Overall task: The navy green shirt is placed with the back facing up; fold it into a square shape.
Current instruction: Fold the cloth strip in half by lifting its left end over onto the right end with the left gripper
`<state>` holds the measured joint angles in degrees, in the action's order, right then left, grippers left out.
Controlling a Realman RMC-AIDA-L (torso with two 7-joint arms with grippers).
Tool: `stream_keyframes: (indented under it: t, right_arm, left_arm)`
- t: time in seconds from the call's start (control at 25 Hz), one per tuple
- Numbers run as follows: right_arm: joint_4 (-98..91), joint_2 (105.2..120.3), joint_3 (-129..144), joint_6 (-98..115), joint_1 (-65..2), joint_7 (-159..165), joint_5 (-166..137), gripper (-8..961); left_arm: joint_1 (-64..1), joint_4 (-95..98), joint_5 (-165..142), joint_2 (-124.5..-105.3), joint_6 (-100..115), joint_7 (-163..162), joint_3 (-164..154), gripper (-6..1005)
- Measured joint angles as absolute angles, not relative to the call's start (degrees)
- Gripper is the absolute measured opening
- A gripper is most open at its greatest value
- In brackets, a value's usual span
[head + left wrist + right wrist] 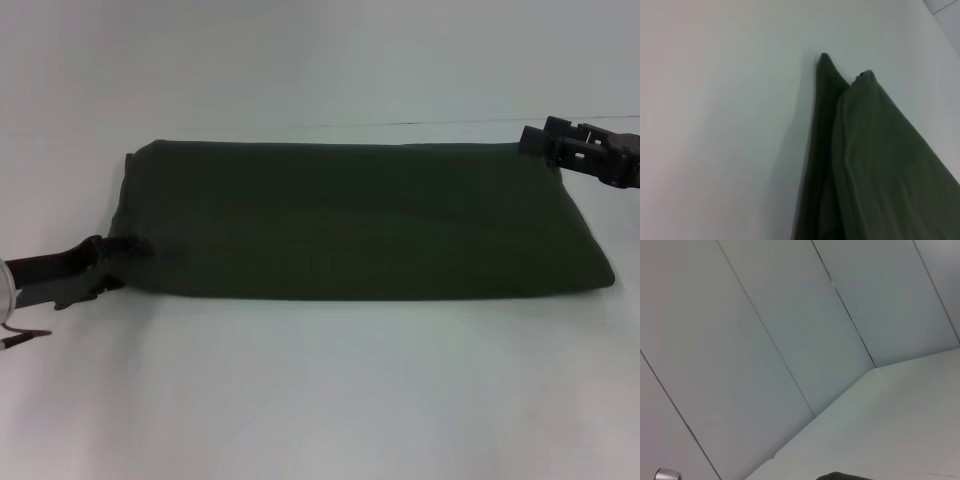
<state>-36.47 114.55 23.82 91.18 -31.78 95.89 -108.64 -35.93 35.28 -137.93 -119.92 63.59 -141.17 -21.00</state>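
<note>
The navy green shirt (350, 220) lies on the white table as a long folded band running left to right, plain side up. My left gripper (122, 252) rests at the band's near left corner, touching the cloth. Up at the far right corner, my right gripper (532, 142) hovers open above the shirt's edge. In the left wrist view, the shirt (875, 165) shows as stacked layers ending in a pointed corner. Only a sliver of the shirt (840, 476) appears in the right wrist view.
The white table (320, 400) stretches in front of the shirt and behind it. A panelled wall (790, 330) rises beyond the table's far edge.
</note>
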Motion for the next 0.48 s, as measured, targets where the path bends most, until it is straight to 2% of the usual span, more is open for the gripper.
stream_keyframes:
  t: [0.48]
  right_arm:
    - [-36.5,114.61,23.8,91.2,-31.6,95.9,-108.6,940]
  left_arm:
    - [-37.3,35.2,-137.5,-119.79,63.6,-141.1,-21.1,726]
